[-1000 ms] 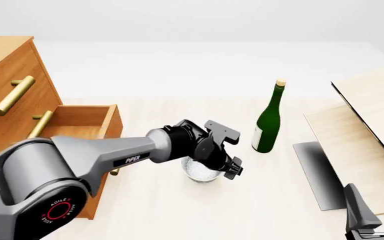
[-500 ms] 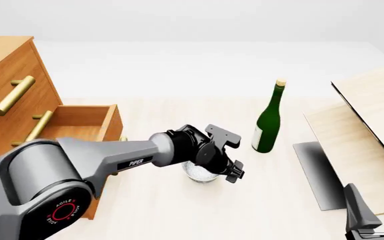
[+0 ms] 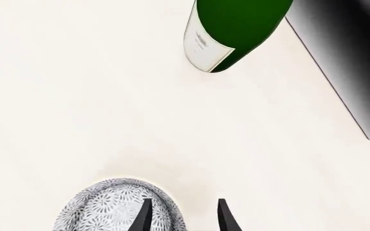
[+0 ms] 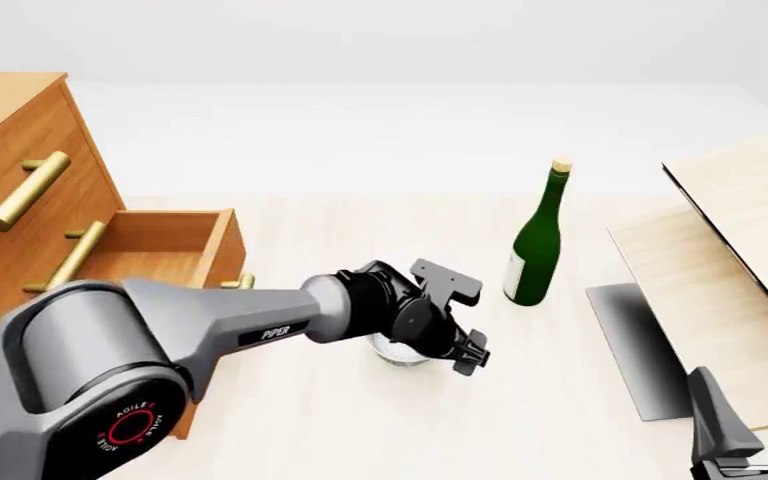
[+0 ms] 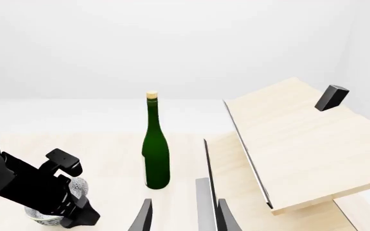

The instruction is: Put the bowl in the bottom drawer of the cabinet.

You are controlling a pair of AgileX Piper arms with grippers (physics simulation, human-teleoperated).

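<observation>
I've got the left gripper down over the bowl on the table, jaws spread with one finger inside the rim and the other outside, though I can't tell if they are touching it. The bowl sits just in front of the cabinet, whose bottom drawer stands pulled open, with the wine bottle upright nearby. My right gripper waits low at the near right by the pale wooden boards, fingers apart, holding nothing.
</observation>
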